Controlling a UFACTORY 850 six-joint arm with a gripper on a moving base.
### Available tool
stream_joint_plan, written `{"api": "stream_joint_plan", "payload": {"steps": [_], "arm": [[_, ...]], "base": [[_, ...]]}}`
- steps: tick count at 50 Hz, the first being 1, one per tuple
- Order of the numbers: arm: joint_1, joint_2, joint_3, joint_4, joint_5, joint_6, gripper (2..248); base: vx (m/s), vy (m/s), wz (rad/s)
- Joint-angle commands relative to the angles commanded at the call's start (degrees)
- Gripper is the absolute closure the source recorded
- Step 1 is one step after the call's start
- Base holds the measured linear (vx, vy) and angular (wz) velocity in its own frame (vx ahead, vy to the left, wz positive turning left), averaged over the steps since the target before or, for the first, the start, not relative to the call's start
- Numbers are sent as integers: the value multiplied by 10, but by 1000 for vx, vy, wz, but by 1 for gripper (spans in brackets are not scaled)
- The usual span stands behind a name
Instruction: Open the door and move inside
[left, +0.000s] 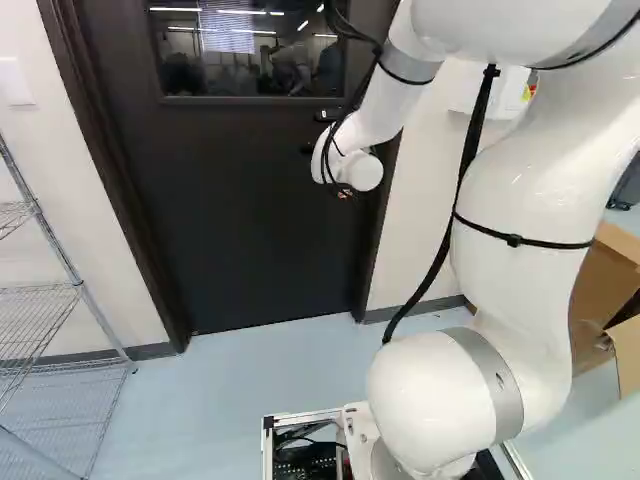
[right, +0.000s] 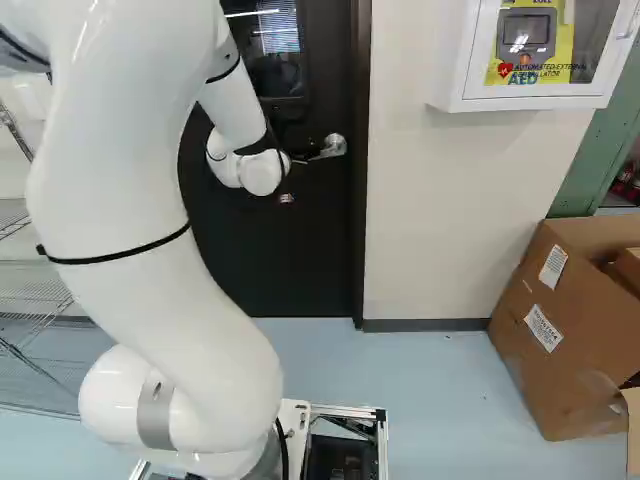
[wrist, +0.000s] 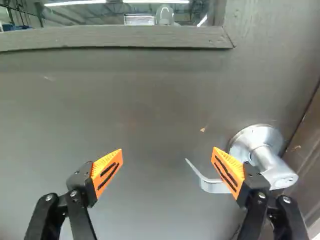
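Dark grey door (wrist: 135, 100), silver handle (wrist: 267, 162)

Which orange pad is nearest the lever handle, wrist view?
The pad on the door frame side; it shows in front of the handle. The other pad has only door behind it.

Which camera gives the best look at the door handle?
The wrist view: it shows the handle up close, round base and curved lever, though one finger covers part. The right base view shows it small, beside the arm. In the left base view, the arm crowds that spot and I can't make it out clearly.
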Motion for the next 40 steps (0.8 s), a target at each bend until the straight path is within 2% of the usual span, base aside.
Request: {"api": "stream_joint_plan", "payload": {"steps": [25, 40], "arm": [[-1, -24, 6, 0, 0, 0, 3], [-14, -38, 11, 0, 0, 0, 3]], "base": [[0, 0, 0], [0, 0, 0]]}}
